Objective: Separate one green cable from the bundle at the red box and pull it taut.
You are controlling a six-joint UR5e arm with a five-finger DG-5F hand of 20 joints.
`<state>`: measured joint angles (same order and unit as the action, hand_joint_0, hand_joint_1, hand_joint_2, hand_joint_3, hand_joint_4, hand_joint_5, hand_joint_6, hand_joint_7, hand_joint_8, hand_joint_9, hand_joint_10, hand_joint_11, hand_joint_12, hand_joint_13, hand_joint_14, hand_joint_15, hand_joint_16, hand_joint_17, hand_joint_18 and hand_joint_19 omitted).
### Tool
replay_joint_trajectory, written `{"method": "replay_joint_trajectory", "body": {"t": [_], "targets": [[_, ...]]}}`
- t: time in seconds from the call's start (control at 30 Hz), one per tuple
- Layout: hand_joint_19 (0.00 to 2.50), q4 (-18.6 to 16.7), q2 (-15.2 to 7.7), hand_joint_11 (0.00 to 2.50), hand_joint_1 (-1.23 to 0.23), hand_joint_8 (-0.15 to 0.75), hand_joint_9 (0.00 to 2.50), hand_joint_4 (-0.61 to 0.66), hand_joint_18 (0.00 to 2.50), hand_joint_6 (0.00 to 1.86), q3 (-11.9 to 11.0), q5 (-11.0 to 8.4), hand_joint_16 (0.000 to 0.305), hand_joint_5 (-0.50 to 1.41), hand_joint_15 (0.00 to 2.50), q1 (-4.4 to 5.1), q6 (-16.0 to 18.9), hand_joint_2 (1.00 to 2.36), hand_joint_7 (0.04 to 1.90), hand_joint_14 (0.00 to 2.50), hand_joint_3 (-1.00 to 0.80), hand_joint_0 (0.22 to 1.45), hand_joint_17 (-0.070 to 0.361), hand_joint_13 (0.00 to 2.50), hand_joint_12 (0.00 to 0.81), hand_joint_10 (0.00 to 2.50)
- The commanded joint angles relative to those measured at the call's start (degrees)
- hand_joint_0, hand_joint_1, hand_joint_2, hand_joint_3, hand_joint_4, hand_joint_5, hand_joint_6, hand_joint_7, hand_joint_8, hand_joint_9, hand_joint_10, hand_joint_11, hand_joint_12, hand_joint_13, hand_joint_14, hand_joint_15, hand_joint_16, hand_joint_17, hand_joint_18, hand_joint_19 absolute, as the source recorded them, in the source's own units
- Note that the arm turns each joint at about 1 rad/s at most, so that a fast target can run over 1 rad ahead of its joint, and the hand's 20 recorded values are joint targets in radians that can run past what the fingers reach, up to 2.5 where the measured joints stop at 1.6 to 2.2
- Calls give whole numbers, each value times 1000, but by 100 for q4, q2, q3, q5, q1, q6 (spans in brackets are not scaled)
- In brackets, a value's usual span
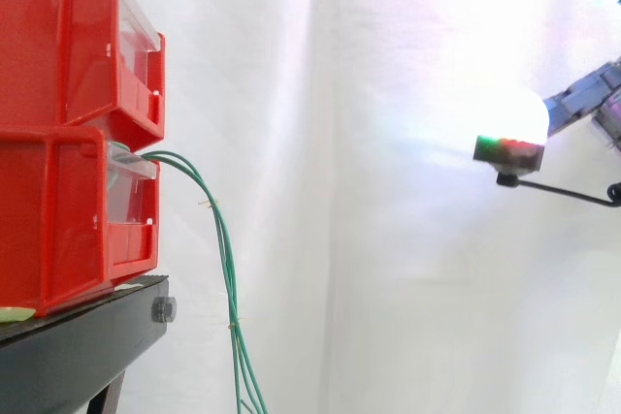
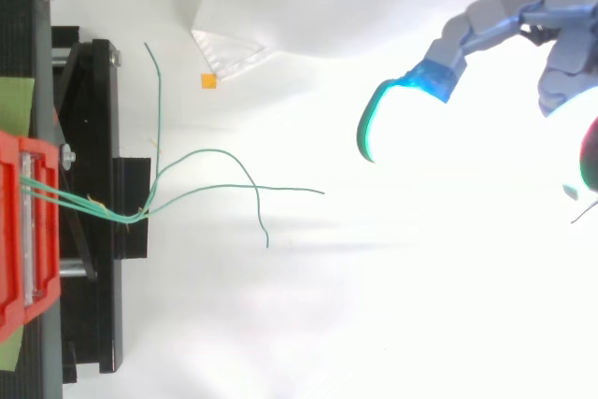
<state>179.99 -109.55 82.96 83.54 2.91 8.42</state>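
Note:
Three thin green cables (image 1: pixel 225 239) leave the front of the lower red box (image 1: pixel 58 220) as a bundle (image 2: pixel 93 207) and hang down past the stand. From above they fan out: one end runs to the back (image 2: pixel 154 81), one to the right (image 2: pixel 299 191), and one curls forward (image 2: pixel 263 226). My hand (image 2: pixel 486 21) hovers far to the right of the cables, well apart from them. It is open, its fingers loosely bent and holding nothing. A glowing fingertip (image 1: pixel 511 138) points toward the boxes at about the height of the cable exit.
A second red box (image 1: pixel 68 36) sits on top of the lower one. Both rest on a black stand (image 1: pixel 78 346). A small orange piece (image 2: pixel 209 80) and a folded corner of the white cloth lie at the back. The white curtain hangs behind.

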Motion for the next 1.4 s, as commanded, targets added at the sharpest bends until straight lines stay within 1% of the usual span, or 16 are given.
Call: {"method": "replay_joint_trajectory", "body": {"t": [0.0, 0.13, 0.27, 0.3, 0.47, 0.6, 0.63, 0.67, 0.73, 0.83, 0.87, 0.93, 1.07, 1.2, 1.27, 1.37], "targets": [[171, -34, -163, 1703, -718, 392, 1286, 273, 1823, 502, -16, -75, 72, -174, 1547, 7, -113, 1000, 729, 2500, -500, 461, 163, 1326, 554, 2500], [201, -104, -260, 1686, -744, 392, 1322, 261, 1801, 502, -87, -110, 73, -170, 1573, 7, -324, 1000, 734, 2500, -500, 443, 164, 1344, 540, 2500], [193, -271, -312, 1729, -756, 399, 1375, 261, 1835, 502, -113, -110, 75, -164, 1613, 7, -781, 1000, 738, 2500, -500, 427, 169, 1402, 545, 2500], [202, -465, -312, 1758, -762, 395, 1387, 260, 1847, 502, -113, -110, 76, -162, 1662, 25, -1159, 1000, 738, 2500, -500, 420, 171, 1410, 539, 2500], [183, -711, -321, 1798, -763, 401, 1412, 273, 1887, 502, -113, -101, 79, -160, 1647, 51, -1475, 1000, 738, 2500, -500, 402, 177, 1438, 539, 2500], [166, -930, -312, 1774, -734, 416, 1399, 295, 1915, 502, -157, -83, 83, -162, 1612, 104, -2002, 1000, 739, 2500, -500, 392, 187, 1431, 556, 2500], [168, -930, -312, 1775, -710, 422, 1390, 302, 1926, 502, -157, -83, 254, -163, 1609, 104, -2002, 1000, 736, 2500, -500, 389, 190, 1432, 559, 2500], [169, -1010, -312, 1773, -710, 422, 1390, 304, 1928, 502, -166, -83, 254, -163, 1609, 122, -2178, 1000, 733, 2500, -500, 389, 191, 1431, 559, 2500], [163, -1036, -312, 1799, -702, 425, 1382, 308, 1925, 502, -175, -83, 256, -164, 1611, 139, -2222, 1000, 732, 2500, -500, 387, 192, 1425, 559, 2500], [147, -1247, -321, 1802, -695, 435, 1386, 310, 1922, 503, -192, -66, 255, -164, 1590, 192, -2354, 1000, 733, 2500, -500, 387, 192, 1419, 559, 2500], [148, -1273, -321, 1792, -695, 434, 1382, 308, 1919, 503, -192, -57, 84, -164, 1591, 192, -2380, 1000, 735, 2500, -500, 387, 189, 1418, 559, 2500], [160, -1335, -321, 1787, -693, 430, 1379, 305, 1918, 502, -192, -31, 84, -164, 1594, 210, -2503, 1000, 732, 2500, -500, 388, 190, 1418, 559, 2500], [163, -1616, -523, 1763, -688, 427, 1379, 307, 1910, 502, -227, -13, 83, -165, 1596, 262, -2899, 1000, 737, 2500, -500, 391, 188, 1417, 560, 2500], [163, -1836, -761, 1765, -686, 427, 1378, 306, 1908, 502, -438, -4, 84, -165, 1599, 280, -2908, 1000, 734, 2500, -500, 393, 189, 1416, 560, 2500], [162, -1809, -1051, 1767, -686, 427, 1379, 306, 1909, 502, -755, 31, 84, -165, 1599, 245, -2837, 1000, 737, 2500, -500, 393, 189, 1415, 559, 2500], [160, -1836, -1138, 1765, -687, 427, 1379, 306, 1907, 502, -799, 66, 83, -165, 1601, 227, -2626, 1000, 733, 2500, -500, 394, 187, 1415, 559, 2500]]}}
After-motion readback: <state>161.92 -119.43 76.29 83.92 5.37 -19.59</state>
